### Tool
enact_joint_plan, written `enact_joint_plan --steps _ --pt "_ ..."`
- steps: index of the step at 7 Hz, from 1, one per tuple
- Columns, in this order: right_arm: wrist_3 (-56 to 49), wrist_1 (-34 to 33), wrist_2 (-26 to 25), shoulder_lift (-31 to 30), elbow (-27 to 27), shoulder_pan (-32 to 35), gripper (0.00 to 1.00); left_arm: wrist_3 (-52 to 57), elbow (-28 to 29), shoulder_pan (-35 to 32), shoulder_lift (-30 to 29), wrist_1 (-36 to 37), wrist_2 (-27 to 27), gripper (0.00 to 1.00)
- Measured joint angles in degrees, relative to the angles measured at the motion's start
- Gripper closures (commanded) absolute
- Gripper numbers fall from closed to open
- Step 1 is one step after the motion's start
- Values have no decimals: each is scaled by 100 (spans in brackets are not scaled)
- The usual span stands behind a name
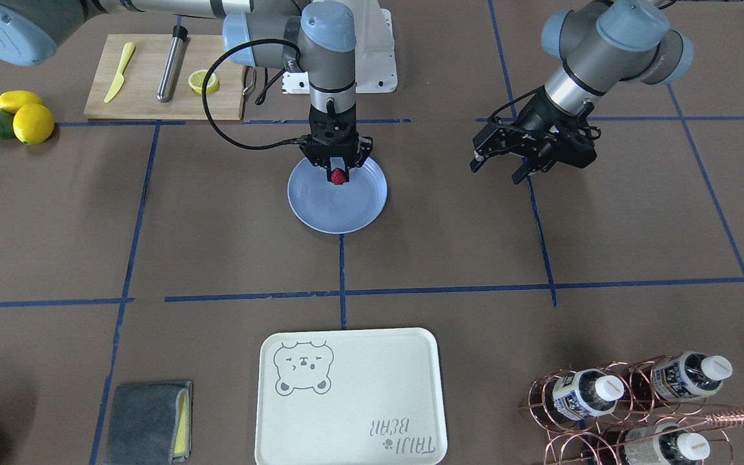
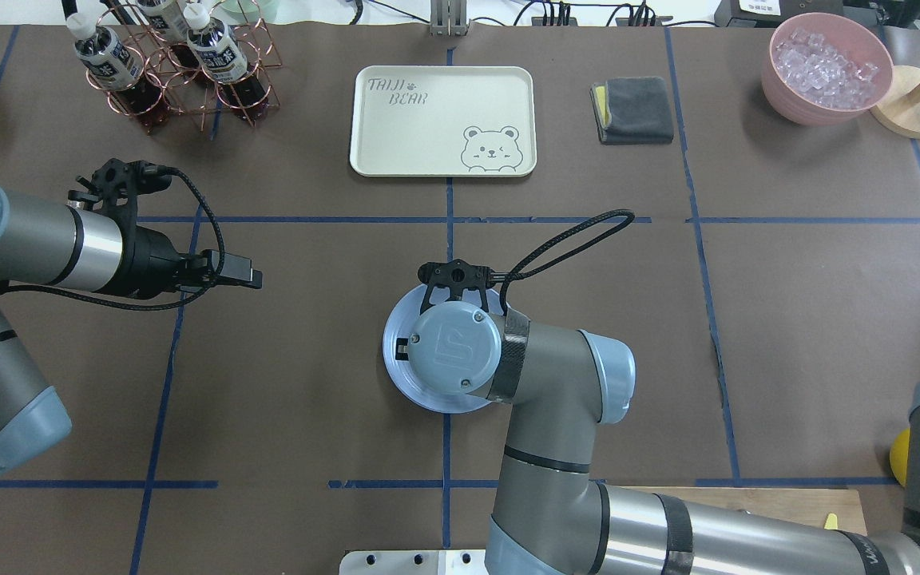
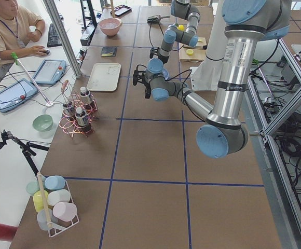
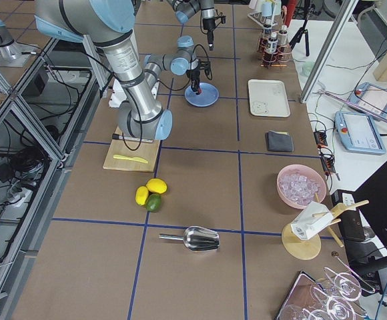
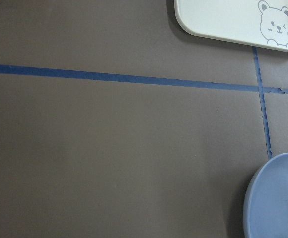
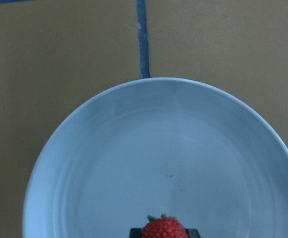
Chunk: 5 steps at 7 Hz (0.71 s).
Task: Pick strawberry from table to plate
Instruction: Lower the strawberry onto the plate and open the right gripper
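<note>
The small red strawberry (image 1: 338,175) hangs between the black fingers of my right gripper (image 1: 338,173), which is shut on it just above the far part of the pale-blue plate (image 1: 336,216). In the right wrist view the strawberry (image 6: 164,229) sits at the bottom edge, over the plate (image 6: 159,148). From overhead the right wrist covers most of the plate (image 2: 396,363) and hides the berry. My left gripper (image 1: 500,166) hovers open and empty over the brown paper table (image 1: 443,245), well to the side of the plate.
A cream bear-print tray (image 1: 359,400) lies beyond the plate. A cutting board (image 1: 146,90) with a knife, a metal rod and a lemon half is near the robot's base. Lemons and an avocado (image 1: 23,116), a grey cloth (image 1: 146,423) and a copper bottle rack (image 1: 630,400) sit around the edges.
</note>
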Motion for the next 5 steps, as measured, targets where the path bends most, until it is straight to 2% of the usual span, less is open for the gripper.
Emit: enact_joint_plan --steps 5 --pt "8 22 14 39 -146 150 100 -3 7 0 9 -9 3 0"
